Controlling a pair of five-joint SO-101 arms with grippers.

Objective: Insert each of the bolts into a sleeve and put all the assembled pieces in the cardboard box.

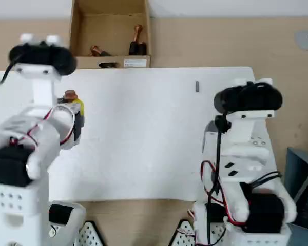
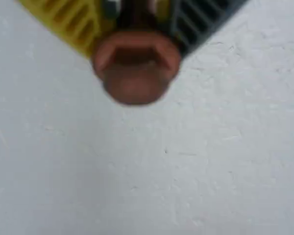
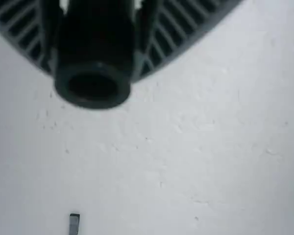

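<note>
My left gripper (image 2: 136, 22) is shut on a copper bolt (image 2: 136, 68), its hexagonal head sticking out between the yellow finger (image 2: 63, 22) and the black finger (image 2: 206, 19). From above, that bolt (image 1: 70, 95) hangs over the left side of the white board (image 1: 143, 143). My right gripper (image 3: 95, 24) is shut on a black sleeve (image 3: 92, 73), whose open bore faces the camera. The right arm (image 1: 246, 100) hangs above the board's right side. The cardboard box (image 1: 82, 31) stands at the back, with copper bolts in black sleeves (image 1: 137, 42) lying inside.
A small dark strip (image 1: 197, 86) lies on the board near its back right edge, and it is also visible below the sleeve as a strip (image 3: 74, 223) in the right wrist view. A grey bin (image 1: 303, 169) stands at the right edge. Red and black cables hang by both arm bases.
</note>
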